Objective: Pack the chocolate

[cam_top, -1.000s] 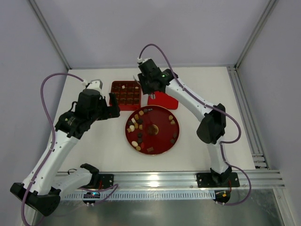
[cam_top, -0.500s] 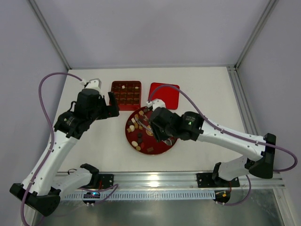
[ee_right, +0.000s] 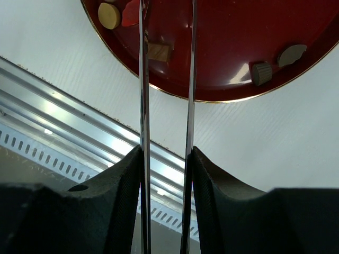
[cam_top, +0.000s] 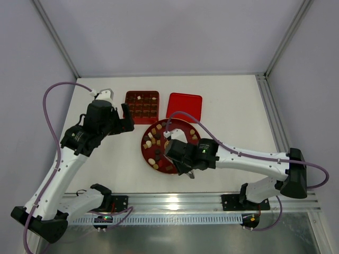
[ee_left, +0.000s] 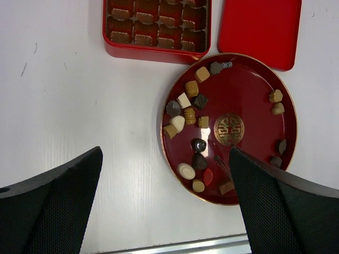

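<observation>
Several chocolate pieces point(cam_top: 154, 136), dark, tan and cream, lie on the round red plate point(cam_top: 184, 130). They also show in the left wrist view point(ee_left: 186, 110). The red grid box point(cam_top: 142, 106) behind it holds several pieces. My right gripper point(cam_top: 180, 163) hangs over the plate's near edge. In its wrist view the right gripper point(ee_right: 165, 153) is shut on thin metal tweezers point(ee_right: 143, 79). A tan square piece point(ee_right: 158, 51) lies between the two blades. My left gripper point(ee_left: 165, 154) is wide open and empty, high above the table left of the plate; it also shows from above point(cam_top: 127, 117).
The red box lid point(cam_top: 184, 107) lies flat right of the box. The metal rail point(cam_top: 175, 201) runs along the table's near edge, just below the right gripper. A gold emblem point(ee_left: 228, 128) marks the plate's centre.
My right arm swung from the back, near the box and lid, forward across the plate to its near edge. The left arm has not moved.
</observation>
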Controlling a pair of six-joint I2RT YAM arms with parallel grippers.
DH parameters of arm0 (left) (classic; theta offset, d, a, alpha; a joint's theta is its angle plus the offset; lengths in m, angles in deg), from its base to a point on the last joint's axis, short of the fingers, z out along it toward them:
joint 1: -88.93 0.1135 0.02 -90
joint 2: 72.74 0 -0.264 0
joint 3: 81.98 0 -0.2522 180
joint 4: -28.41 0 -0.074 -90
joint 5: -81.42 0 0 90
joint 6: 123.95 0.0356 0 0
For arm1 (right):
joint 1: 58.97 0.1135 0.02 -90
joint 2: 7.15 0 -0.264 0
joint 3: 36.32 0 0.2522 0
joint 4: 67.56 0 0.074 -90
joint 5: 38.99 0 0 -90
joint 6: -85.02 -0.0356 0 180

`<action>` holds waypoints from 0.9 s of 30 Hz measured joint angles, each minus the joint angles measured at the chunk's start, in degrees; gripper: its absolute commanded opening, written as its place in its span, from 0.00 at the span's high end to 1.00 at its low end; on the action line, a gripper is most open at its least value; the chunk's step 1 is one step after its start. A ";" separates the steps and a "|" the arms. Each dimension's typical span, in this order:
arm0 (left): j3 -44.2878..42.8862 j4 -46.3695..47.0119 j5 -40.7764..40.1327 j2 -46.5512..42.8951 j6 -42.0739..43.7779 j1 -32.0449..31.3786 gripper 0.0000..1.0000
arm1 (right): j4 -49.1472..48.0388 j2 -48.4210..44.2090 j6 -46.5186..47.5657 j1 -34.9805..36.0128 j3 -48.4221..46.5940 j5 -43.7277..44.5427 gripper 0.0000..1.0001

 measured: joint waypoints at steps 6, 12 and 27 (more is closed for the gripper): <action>0.00 -0.17 -0.02 0.00 0.00 0.02 0.00 | -0.20 4.68 -0.13 -0.02 -1.77 2.36 0.57; 0.00 -0.20 -0.02 0.00 0.00 0.00 0.00 | -2.36 7.67 0.11 -0.76 -3.96 3.48 0.57; 0.02 -0.17 0.00 0.00 0.04 0.00 0.00 | -6.67 11.78 0.96 -4.57 -5.86 3.37 0.58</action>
